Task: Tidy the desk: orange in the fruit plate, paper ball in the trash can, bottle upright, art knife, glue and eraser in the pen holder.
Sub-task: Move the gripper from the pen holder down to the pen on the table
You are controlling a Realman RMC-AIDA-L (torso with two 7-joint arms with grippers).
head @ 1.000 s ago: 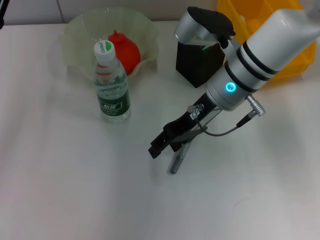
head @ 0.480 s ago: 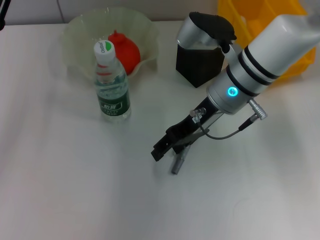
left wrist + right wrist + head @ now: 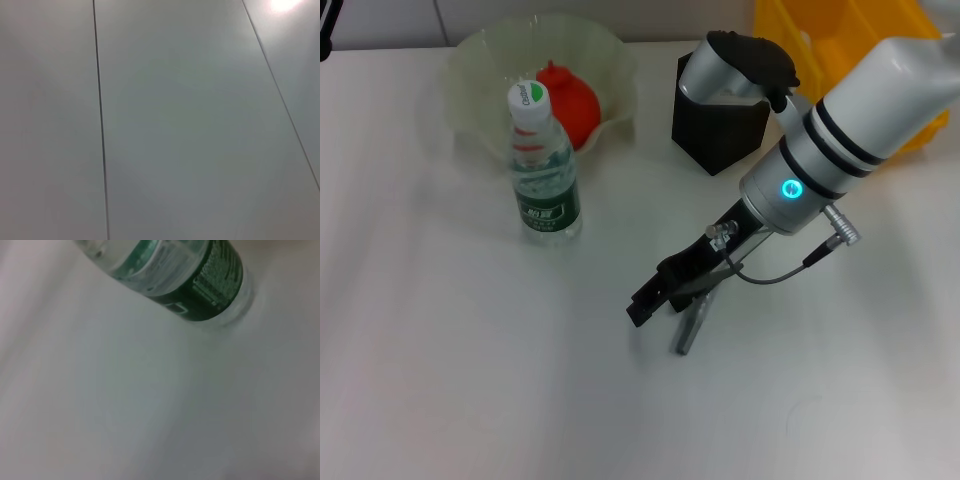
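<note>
My right gripper (image 3: 647,300) hangs low over the middle of the white table, its black fingers shut on the upper end of a slim grey art knife (image 3: 688,330) that slants down to the table. The clear water bottle (image 3: 545,175) with a green label stands upright to the left; its lower part shows in the right wrist view (image 3: 195,280). The orange (image 3: 575,105) lies in the translucent fruit plate (image 3: 480,60) behind the bottle. The black pen holder (image 3: 715,135) stands behind my right arm. Paper ball, glue and eraser are out of view. My left gripper is out of view.
A yellow bin (image 3: 850,30) stands at the back right, partly hidden by my right arm. The left wrist view shows only plain grey panels (image 3: 175,125). White table (image 3: 440,350) stretches to the left and front.
My right gripper has shifted slightly right and toward the front, and the grey art knife has moved with it. Bottle, plate and pen holder have not moved.
</note>
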